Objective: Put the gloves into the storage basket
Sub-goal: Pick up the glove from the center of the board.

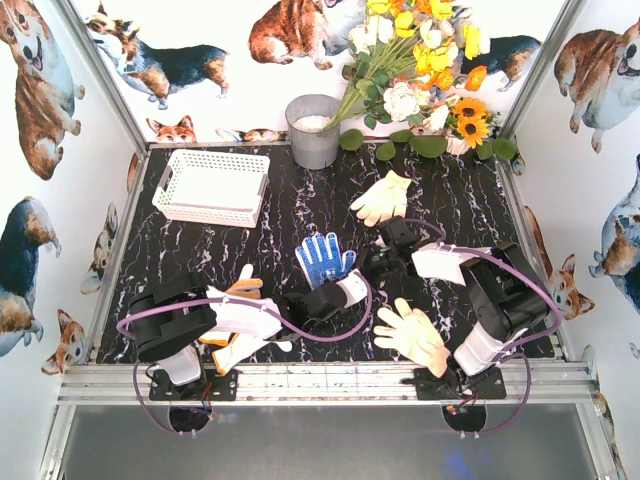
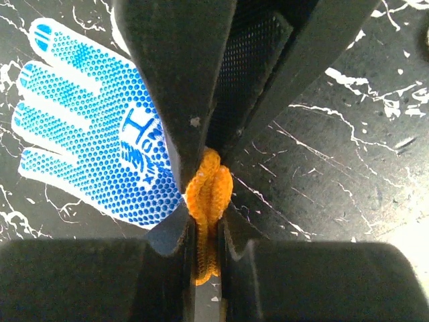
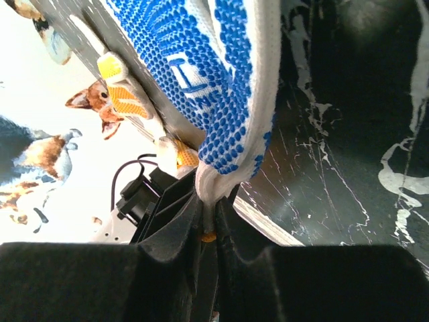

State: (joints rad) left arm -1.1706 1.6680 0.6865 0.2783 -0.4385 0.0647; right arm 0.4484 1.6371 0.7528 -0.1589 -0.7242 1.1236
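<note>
Tightly pinched orange knit cuff (image 2: 209, 188), blue-dotted glove (image 2: 87, 134), left pincer (image 2: 209, 154)

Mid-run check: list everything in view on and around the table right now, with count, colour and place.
storage basket: 1, white lattice, far left of table, no glove in it
blue-patterned glove: 1, blue dots on white, orange cuff, table centre
pale yellow glove: 1, right of centre, far side
peach-tan glove: 1, near edge, by the right arm's base
gloves under the left arm: at least 2, white and orange, partly hidden
bucket: 1, grey metal, back edge
flowers: 1 bunch, yellow, white, orange, back right
table: 1, black marble pattern
left gripper: shut on the blue-patterned glove's orange cuff
right gripper: shut on that glove's edge
</note>
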